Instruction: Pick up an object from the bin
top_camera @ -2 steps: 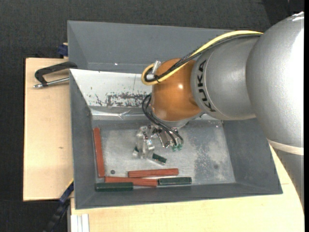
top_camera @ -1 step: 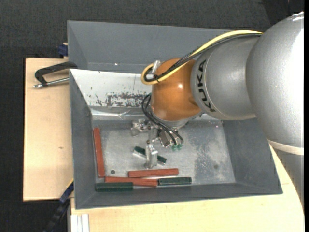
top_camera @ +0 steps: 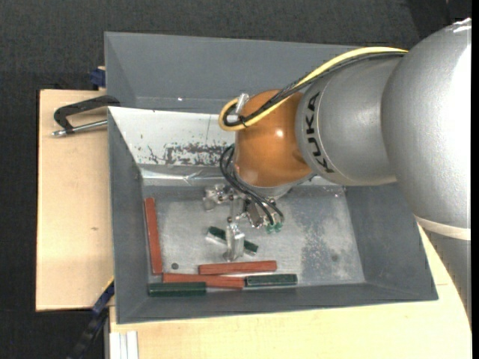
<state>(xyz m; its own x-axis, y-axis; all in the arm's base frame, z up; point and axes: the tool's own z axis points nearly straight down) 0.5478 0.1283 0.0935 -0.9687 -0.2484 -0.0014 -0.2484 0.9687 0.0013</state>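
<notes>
**Pincer low over a short green stick in the middle of the bin**

The pincer (top_camera: pixel 235 250) points down at the bin floor, a little left of the middle. How far it is open cannot be told from this angle, nor whether it has hold of anything. A short dark green stick (top_camera: pixel 218 234) lies slantwise right at it, one end showing on its left and the other on its right, so the middle of the stick is hidden by the pincer.

Just below the pincer a red stick (top_camera: pixel 238 267) lies flat along the near side. Nearer that wall lie a second red stick (top_camera: pixel 203 280) and a green stick (top_camera: pixel 271 280), almost end to end. Another green stick (top_camera: pixel 177 290) rests in the near left corner. A long red stick (top_camera: pixel 153 234) lies along the left wall, well apart from the pincer.

Above the pincer sit the orange cover (top_camera: pixel 269 152) of the wrist and a yellow cable (top_camera: pixel 329 66). The grey bin (top_camera: pixel 389 230) has bare floor on the right.
</notes>
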